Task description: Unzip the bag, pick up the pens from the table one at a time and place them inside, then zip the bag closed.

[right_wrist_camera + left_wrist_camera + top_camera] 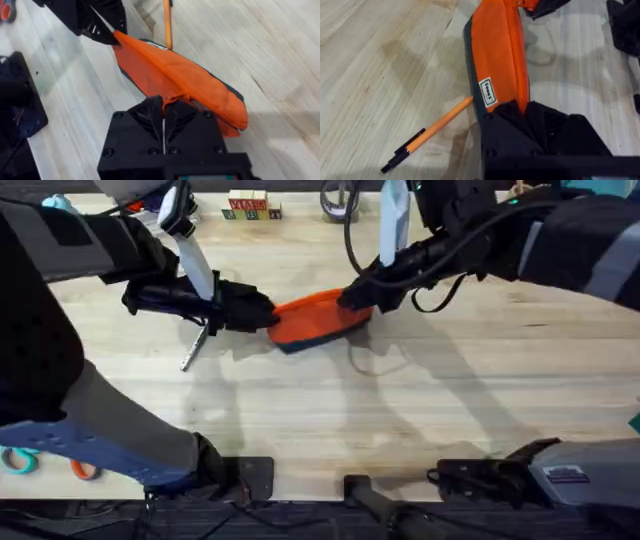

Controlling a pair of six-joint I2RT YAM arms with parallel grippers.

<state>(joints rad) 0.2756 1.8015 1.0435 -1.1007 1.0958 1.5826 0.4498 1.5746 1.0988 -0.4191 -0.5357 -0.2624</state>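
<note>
Arms: two dark robot arms rose large under the overhead camera, the left sweeping in from the lower left, the right reaching across from the upper right, and they met over the middle of the counter.
Counter: the large pale wooden plank counter (400,410) showed its grain and carried all the task's things.
Bag: the oval orange fabric pencil pouch with a dark navy underside (318,320) lay on the counter between the two claws, stretched from one to the other; a small white label sat on its side near the left end.
Left claw: the black left claw (262,315) was clamped together on the pouch's left end, the orange fabric pinched between its fingers.
Right claw: the black right claw (164,102) was closed on the orange zipper pull at the pouch's top edge, close to its right end; its fingers met with only a thin seam between them.
Orange pen: the slim orange pen with a dark end (427,135) lay flat on the counter, its orange tip touching or just beside the pouch's navy edge.
Silver pen: the slim silver-grey metallic pen (194,348) lay on the counter below the left claw, just left of the pouch.
</note>
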